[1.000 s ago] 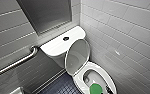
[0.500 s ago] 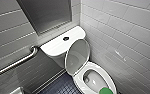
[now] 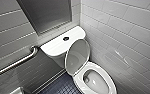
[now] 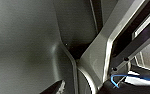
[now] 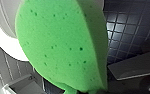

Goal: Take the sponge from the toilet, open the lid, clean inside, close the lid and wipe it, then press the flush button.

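Note:
The white toilet (image 3: pixel 78 82) stands in the corner with its oval lid (image 3: pixel 77 56) raised against the tank (image 3: pixel 53 46). The bowl is open, with water at the bottom. The round dark flush button (image 3: pixel 65 38) sits on the tank top. In the right wrist view the bright green sponge (image 5: pixel 63 42) shows large and close, and my right gripper is shut on its narrow end. Behind the sponge are the toilet's white curve (image 5: pixel 3 32) and dark floor tiles (image 5: pixel 126 27). My left gripper is open, close to grey panels (image 4: pixel 28 50).
A metal grab bar (image 3: pixel 16 63) runs along the grey tiled wall at the left. A white tiled wall (image 3: pixel 128 37) closes in the toilet's right side. Dark small-tiled floor (image 3: pixel 61 87) lies to the left of the toilet bowl.
A bit of green sponge showed at the bottom edge of the head view, by the bowl's front, and is gone from that view now. The toilet and lid stand as before.

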